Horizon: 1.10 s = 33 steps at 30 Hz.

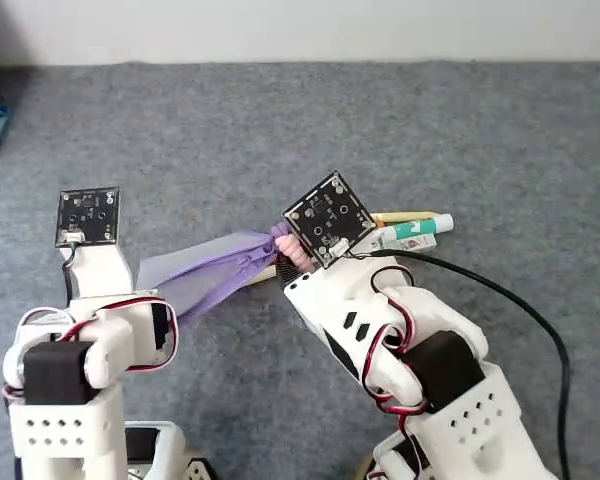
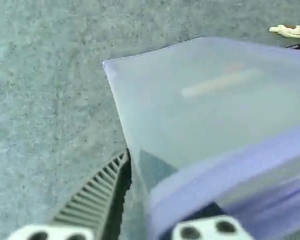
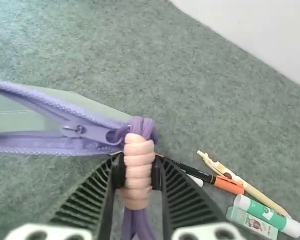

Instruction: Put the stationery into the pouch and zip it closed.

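Opening the pouch, by the look of it; stationery not yet in.

Lower left of the high view: pinching one end of the pouch (image 1: pixel 215 265) in the left claw (image 2: pixel 142 172), pressed onto the edge beside the purple zip band. Centre: stretched above the grey surface (image 1: pixel 300 130) toward the right claw (image 3: pixel 137 167), clamped on the pink-and-purple pull cord (image 3: pixel 138 150), just beside the slider (image 3: pixel 73 131) and the gaping mouth behind it. Right of that, near the claw but apart from it: lying loose, a black-and-orange pen (image 3: pixel 205 176), a beige pen (image 3: pixel 240 185), a glue stick (image 3: pixel 267 215). Next, probably: letting go of the cord, then reaching right for a pen with the far end held firm.
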Tool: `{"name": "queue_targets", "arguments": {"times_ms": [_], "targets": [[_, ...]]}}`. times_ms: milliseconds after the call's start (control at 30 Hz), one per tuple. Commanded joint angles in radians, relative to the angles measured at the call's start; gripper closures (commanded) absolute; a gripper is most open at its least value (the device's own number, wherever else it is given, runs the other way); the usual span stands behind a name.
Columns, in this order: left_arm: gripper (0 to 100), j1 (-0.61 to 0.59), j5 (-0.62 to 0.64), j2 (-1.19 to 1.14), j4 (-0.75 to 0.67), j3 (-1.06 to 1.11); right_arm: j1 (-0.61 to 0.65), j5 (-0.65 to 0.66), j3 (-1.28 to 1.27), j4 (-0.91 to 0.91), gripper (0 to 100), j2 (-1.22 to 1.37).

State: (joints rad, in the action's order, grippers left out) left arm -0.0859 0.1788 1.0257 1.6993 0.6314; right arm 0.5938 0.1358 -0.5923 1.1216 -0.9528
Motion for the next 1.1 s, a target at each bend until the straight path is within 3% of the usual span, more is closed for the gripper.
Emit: {"name": "queue_targets", "arguments": {"times_ms": [0, 267, 567, 700, 833, 1067], "targets": [[98, -0.002, -0.017, 0.015, -0.003, -0.101, -0.067, -0.009, 0.040, -0.012, 99.1, 0.004], [98, -0.002, -0.017, 0.012, 0.025, -0.236, -0.087, -0.009, 0.038, -0.013, 99.1, 0.008], [99, -0.002, -0.011, 0.009, 0.044, -0.236, -0.087, -0.009, 0.035, -0.008, 98.4, 0.008], [99, -0.002, -0.011, 0.008, 0.043, -0.203, -0.085, -0.031, 0.044, 0.073, 86.2, -0.001], [99, -0.002, 0.028, 0.008, 0.044, -0.154, -0.082, -0.184, 0.146, 0.243, 69.0, -0.007], [99, -0.002, 0.112, 0.008, 0.043, -0.140, -0.088, -0.206, 0.299, 0.398, 72.6, -0.005]]}}
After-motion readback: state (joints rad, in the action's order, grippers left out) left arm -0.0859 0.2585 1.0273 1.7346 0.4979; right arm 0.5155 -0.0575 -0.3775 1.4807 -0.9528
